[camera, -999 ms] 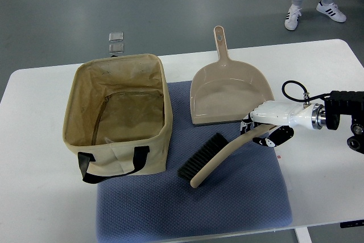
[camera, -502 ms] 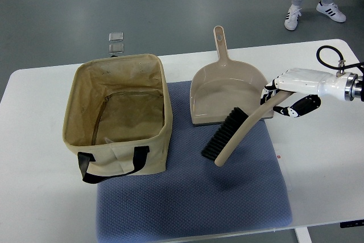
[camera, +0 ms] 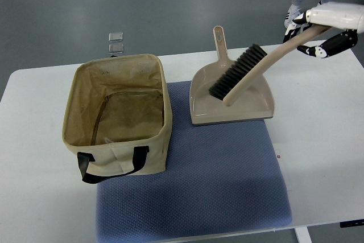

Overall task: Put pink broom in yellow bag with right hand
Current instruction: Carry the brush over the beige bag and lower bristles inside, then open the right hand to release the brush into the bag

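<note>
The pink broom (camera: 250, 72) is hanging in my right hand (camera: 325, 27), my fingers curling around its handle end, bristle head dangling over the dustpan (camera: 227, 92). Its long axis is running from two o'clock down to eight. The yellow bag (camera: 116, 118) is lying well off at nine o'clock, mouth open.

Right hand (camera: 322, 29) is gripping the broom (camera: 256, 68) by its handle, holding it in the air above the dustpan (camera: 200, 92). Bag (camera: 116, 115) is sitting open on the mat (camera: 227, 180) on the desk (camera: 324, 135).
</note>
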Controlling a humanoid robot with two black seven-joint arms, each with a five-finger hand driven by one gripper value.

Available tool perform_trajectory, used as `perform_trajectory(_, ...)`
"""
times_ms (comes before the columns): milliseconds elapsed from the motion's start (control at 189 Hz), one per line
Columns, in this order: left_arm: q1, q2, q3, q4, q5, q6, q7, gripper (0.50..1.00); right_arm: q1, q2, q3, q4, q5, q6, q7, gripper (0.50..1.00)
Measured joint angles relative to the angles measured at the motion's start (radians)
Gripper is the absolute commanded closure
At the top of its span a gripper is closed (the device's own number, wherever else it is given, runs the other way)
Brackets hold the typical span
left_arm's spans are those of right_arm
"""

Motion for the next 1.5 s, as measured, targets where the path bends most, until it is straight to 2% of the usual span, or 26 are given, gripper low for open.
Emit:
perform_trajectory(196, 0.000, 0.000, 0.000, 0.000, 0.000, 0.000, 0.000, 0.500, 0.172, 0.011, -0.001, -0.028, 0.022, 0.090, -0.008, 1.000)
perform_trajectory(280, 0.000, 0.000, 0.000, 0.000, 0.000, 0.000, 0.000, 0.500, 0.217, 0.043, -0.003, -0.037, 0.024, 0.105, -0.011, 1.000)
perform_trajectory(402, 0.000, 0.000, 0.000, 0.000, 0.000, 0.000, 0.000, 0.500, 0.276, 0.148, -0.007, -0.078, 0.024, 0.120, -0.021, 1.000)
perform_trajectory(581, 0.001, 0.000, -0.002, 0.000, 0.000, 0.000, 0.000, 0.500, 0.314, 0.347, -0.015, -0.198, 0.011, 0.133, -0.045, 1.000)
perform_trajectory(983, 0.001, 0.000, -0.002, -0.001, 0.000, 0.000, 0.000, 0.500, 0.311, 0.784, -0.023, -0.517, -0.043, 0.111, -0.062, 1.000)
perform_trajectory(1115, 0.002, 0.000, -0.002, -0.001, 0.000, 0.000, 0.000, 0.500, 0.286, 0.872, -0.049, -0.570, -0.079, 0.076, -0.063, 1.000)
perform_trajectory(1321, 0.001, 0.000, -0.002, -0.001, 0.000, 0.000, 0.000, 0.500, 0.215, 0.942, -0.092, -0.586, -0.130, 0.004, -0.085, 1.000)
perform_trajectory(1342, 0.001, 0.000, -0.002, -0.001, 0.000, 0.000, 0.000, 0.500, 0.209, 0.946, -0.092, -0.586, -0.132, 0.000, -0.086, 0.987)
perform_trajectory(1385, 0.001, 0.000, -0.002, -0.001, 0.000, 0.000, 0.000, 0.500, 0.200, 0.951, -0.093, -0.586, -0.136, -0.009, -0.088, 0.910)
perform_trajectory(1390, 0.001, 0.000, -0.002, -0.001, 0.000, 0.000, 0.000, 0.500, 0.199, 0.951, -0.093, -0.586, -0.136, -0.010, -0.088, 0.883)
perform_trajectory(1395, 0.001, 0.000, -0.002, -0.001, 0.000, 0.000, 0.000, 0.500, 0.198, 0.951, -0.093, -0.586, -0.137, -0.011, -0.089, 0.883)
perform_trajectory(1400, 0.001, 0.000, -0.002, -0.001, 0.000, 0.000, 0.000, 0.500, 0.197, 0.952, -0.093, -0.586, -0.137, -0.013, -0.089, 0.851)
perform_trajectory(1406, 0.001, 0.000, -0.002, -0.001, 0.000, 0.000, 0.000, 0.500, 0.196, 0.952, -0.093, -0.586, -0.137, -0.014, -0.089, 0.850)
perform_trajectory(1411, 0.001, 0.000, -0.002, -0.001, 0.000, 0.000, 0.000, 0.500, 0.195, 0.952, -0.093, -0.586, -0.137, -0.016, -0.089, 0.816)
perform_trajectory(1416, 0.002, 0.000, -0.002, -0.001, 0.000, 0.000, 0.000, 0.500, 0.195, 0.953, -0.093, -0.586, -0.138, -0.017, -0.089, 0.816)
perform_trajectory(1422, 0.002, 0.000, -0.002, -0.001, 0.000, 0.000, 0.000, 0.500, 0.194, 0.953, -0.093, -0.586, -0.138, -0.018, -0.089, 0.785)
perform_trajectory(1432, 0.002, 0.000, -0.002, -0.001, 0.000, 0.000, 0.000, 0.500, 0.193, 0.953, -0.093, -0.586, -0.138, -0.020, -0.089, 0.785)
perform_trajectory(1448, 0.002, 0.000, -0.002, -0.001, 0.000, 0.000, 0.000, 0.500, 0.191, 0.953, -0.093, -0.586, -0.138, -0.024, -0.089, 0.746)
perform_trajectory(1501, 0.002, 0.000, -0.002, -0.001, 0.000, 0.000, 0.000, 0.500, 0.187, 0.952, -0.092, -0.586, -0.137, -0.032, -0.089, 0.713)
